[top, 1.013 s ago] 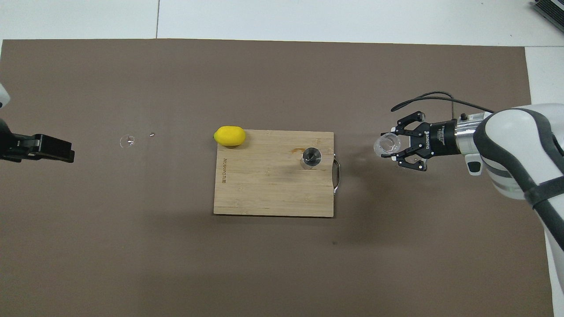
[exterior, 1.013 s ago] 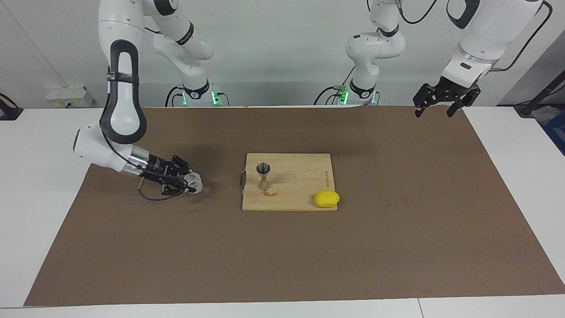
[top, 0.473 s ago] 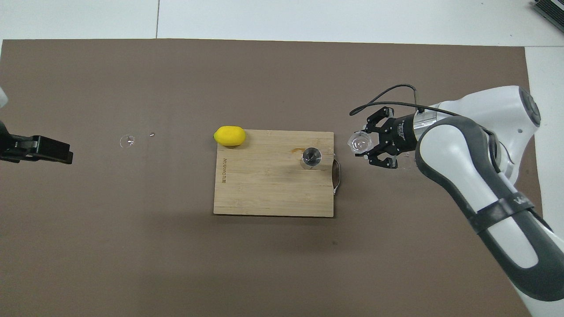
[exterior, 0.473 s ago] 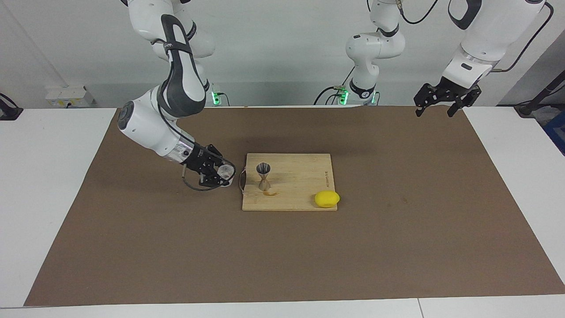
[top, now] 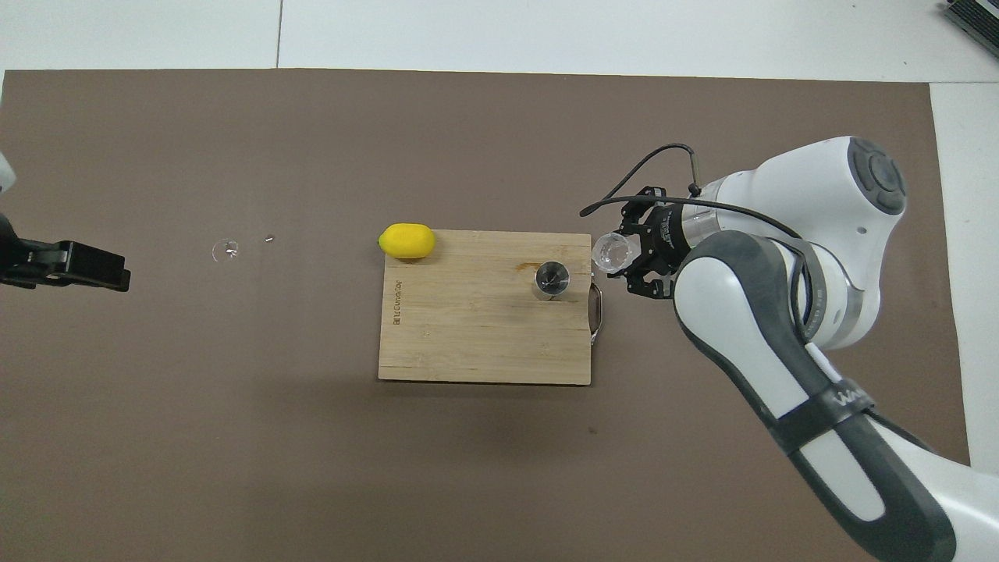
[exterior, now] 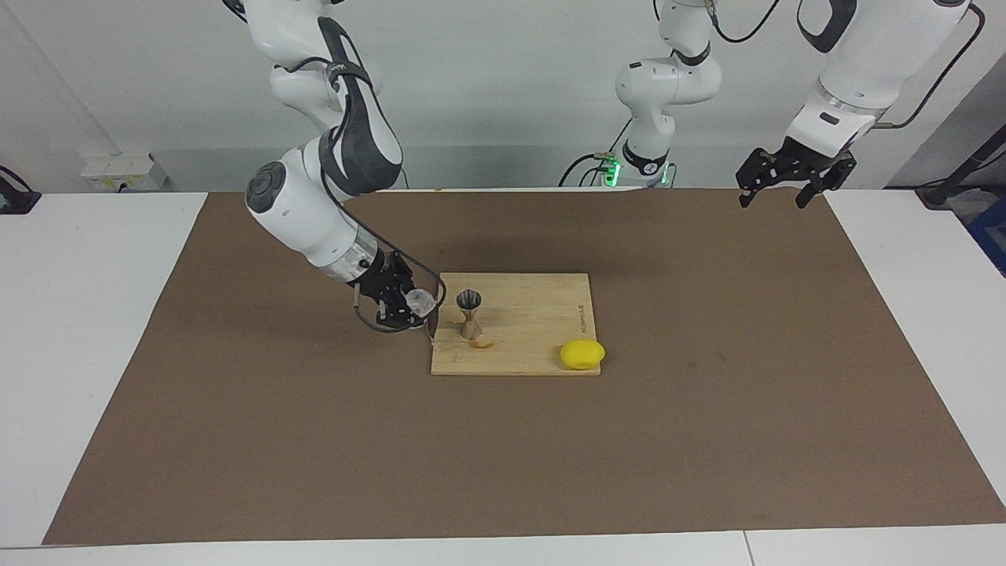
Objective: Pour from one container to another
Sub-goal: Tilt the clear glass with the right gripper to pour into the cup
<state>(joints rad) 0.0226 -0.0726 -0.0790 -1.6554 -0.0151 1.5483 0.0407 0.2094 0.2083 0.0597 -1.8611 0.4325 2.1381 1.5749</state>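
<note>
My right gripper (exterior: 410,307) is shut on the clear ribbed glass tumbler (exterior: 420,300) and holds it tilted, well above the mat. It is over the handle edge of the wooden cutting board (exterior: 534,334). The tumbler also shows in the overhead view (top: 610,251), with the right gripper (top: 624,260) around it. The silvery hourglass jigger (exterior: 469,313) stands upright on the board, close beside the tumbler; it also shows in the overhead view (top: 552,279). My left gripper (exterior: 772,200) is open and empty and waits high over the middle of the mat's edge at the left arm's end.
A yellow lemon (exterior: 582,354) lies at the board's corner farthest from the robots, toward the left arm's end (top: 407,240). The board's metal handle (top: 597,312) faces the right arm's end. A small glinting spot (top: 225,250) lies on the brown mat (top: 234,406).
My right arm has carried the tumbler from the mat at its own end toward the board, up to the handle edge beside the jigger. The left arm has not moved.
</note>
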